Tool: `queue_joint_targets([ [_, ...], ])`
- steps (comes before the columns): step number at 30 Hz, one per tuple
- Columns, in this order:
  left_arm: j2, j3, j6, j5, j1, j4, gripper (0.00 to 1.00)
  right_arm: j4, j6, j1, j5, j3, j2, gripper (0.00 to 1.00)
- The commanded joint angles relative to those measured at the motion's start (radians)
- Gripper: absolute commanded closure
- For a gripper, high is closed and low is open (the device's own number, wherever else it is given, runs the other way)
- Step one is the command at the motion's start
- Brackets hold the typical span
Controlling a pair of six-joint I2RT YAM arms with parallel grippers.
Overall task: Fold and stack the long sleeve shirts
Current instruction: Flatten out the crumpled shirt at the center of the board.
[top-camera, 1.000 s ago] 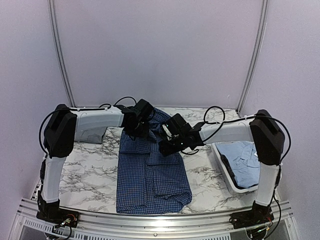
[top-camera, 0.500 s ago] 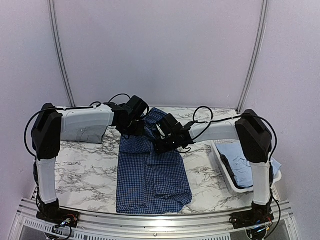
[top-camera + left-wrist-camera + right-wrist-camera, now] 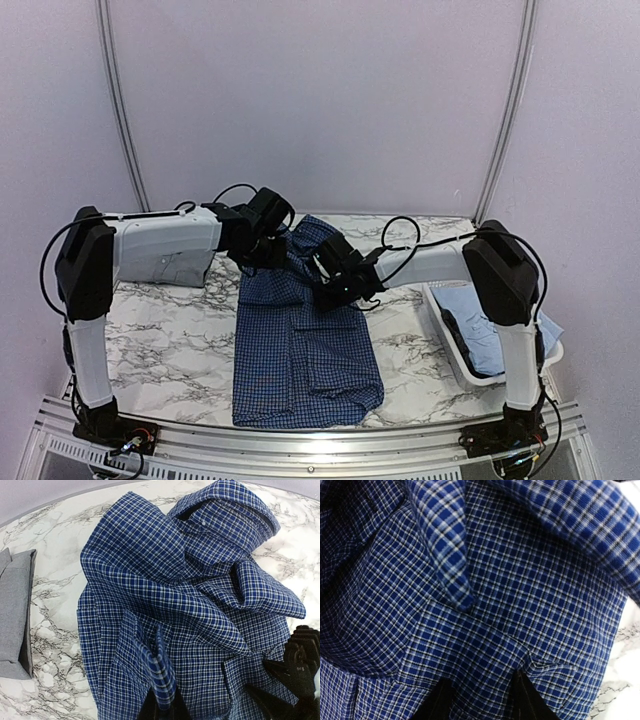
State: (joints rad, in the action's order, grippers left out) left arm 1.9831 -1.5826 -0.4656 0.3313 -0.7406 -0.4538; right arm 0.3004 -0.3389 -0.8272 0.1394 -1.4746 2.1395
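The dark blue checked long sleeve shirt (image 3: pixel 300 345) lies lengthwise on the marble table, its collar end bunched up at the far side (image 3: pixel 225 510). My left gripper (image 3: pixel 161 702) is shut on a raised fold of this shirt near its upper left part. My right gripper (image 3: pixel 480 697) is open, its two fingertips (image 3: pixel 526 695) pressed down into the checked cloth (image 3: pixel 485 605) with cloth lying between them. In the top view the two grippers sit close together, left (image 3: pixel 268 255) and right (image 3: pixel 332 288). The grey shirt (image 3: pixel 12 615) lies folded at the far left. The light blue shirt (image 3: pixel 492 325) sits in the basket.
A white basket (image 3: pixel 452 350) stands at the table's right edge. The folded grey shirt (image 3: pixel 178 268) lies partly behind the left arm. Bare marble (image 3: pixel 170 350) shows left of the checked shirt, and a metal rail (image 3: pixel 300 440) runs along the near edge.
Both arms have shifted a little to the left, the left one also farther back, over the shirt's upper part. The right gripper's jaws have narrowed. The left gripper stays clamped on the fold.
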Motion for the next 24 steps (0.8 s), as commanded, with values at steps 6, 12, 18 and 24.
queue_joint_targets([
  [6,-0.075,0.024,0.009,-0.008,0.028,0.022,0.96,0.021,-0.034,0.002,0.005,-0.002,-0.021,0.86],
  [12,-0.103,0.03,0.015,-0.006,0.055,0.022,1.0,0.037,-0.026,0.0,0.014,-0.045,-0.094,0.92],
  [18,-0.147,0.032,0.026,0.004,0.096,0.021,1.0,0.078,-0.011,0.004,0.055,-0.106,-0.156,0.99],
  [24,-0.199,0.019,0.049,0.003,0.166,0.021,1.0,0.114,0.034,0.041,0.107,-0.163,-0.205,1.0],
])
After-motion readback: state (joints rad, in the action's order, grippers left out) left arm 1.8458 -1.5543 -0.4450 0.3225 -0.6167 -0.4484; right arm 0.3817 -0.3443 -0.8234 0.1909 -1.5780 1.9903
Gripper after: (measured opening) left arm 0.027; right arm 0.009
